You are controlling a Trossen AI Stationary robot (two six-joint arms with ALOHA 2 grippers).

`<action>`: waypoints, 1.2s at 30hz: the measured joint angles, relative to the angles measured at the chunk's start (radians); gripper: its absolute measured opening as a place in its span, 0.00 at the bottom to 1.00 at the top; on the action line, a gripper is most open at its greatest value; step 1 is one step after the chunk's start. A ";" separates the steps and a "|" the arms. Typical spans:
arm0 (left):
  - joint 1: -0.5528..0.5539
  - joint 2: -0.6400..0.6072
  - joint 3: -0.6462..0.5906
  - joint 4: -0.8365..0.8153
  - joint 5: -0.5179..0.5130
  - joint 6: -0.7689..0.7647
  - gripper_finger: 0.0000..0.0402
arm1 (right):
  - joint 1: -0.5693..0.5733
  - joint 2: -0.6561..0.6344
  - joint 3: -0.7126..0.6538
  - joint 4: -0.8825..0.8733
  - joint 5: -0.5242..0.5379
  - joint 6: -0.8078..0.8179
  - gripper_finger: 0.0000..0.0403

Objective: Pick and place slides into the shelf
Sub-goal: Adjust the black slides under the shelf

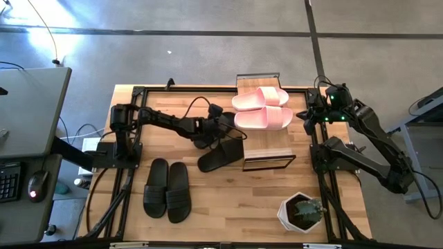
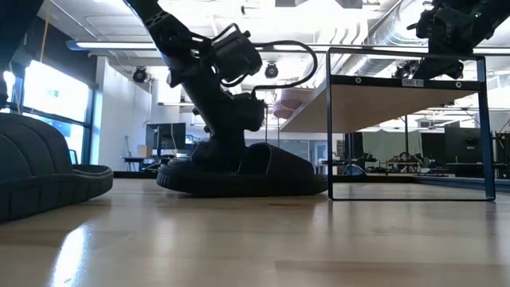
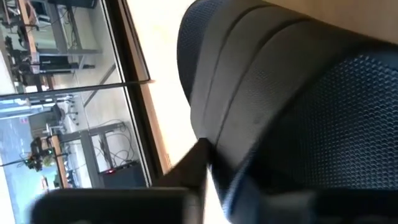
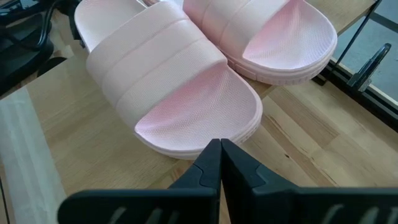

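One black slide (image 1: 220, 156) half hidden under left pincer (image 1: 223, 138), grip unclear, right pincer (image 4: 220, 163) pressed together.

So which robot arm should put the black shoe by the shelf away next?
Probably the left. The left gripper is right at the black slide beside the shelf, seemingly gripping it. The right gripper is shut, empty, beside the pink slides on top.
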 joint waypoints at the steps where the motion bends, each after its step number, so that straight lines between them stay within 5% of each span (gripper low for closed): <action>1: -0.001 0.000 0.000 -0.002 -0.001 -0.002 0.04 | 0.000 0.000 0.000 0.000 0.000 0.000 0.00; 10: -0.002 -0.060 0.000 -0.096 -0.102 -0.001 0.02 | 0.000 0.000 0.000 0.000 0.000 0.000 0.00; 18: 0.000 -0.241 0.000 -0.194 -0.054 -0.056 0.01 | 0.000 -0.001 0.000 0.000 -0.007 -0.001 0.00; 25: 0.112 -0.384 -0.006 -0.181 0.216 -0.149 0.01 | 0.000 -0.034 0.000 -0.002 -0.047 -0.019 0.00; 36: 0.376 -0.386 -0.172 -0.054 0.421 -0.132 0.00 | 0.000 -0.130 0.000 -0.002 -0.023 -0.018 0.00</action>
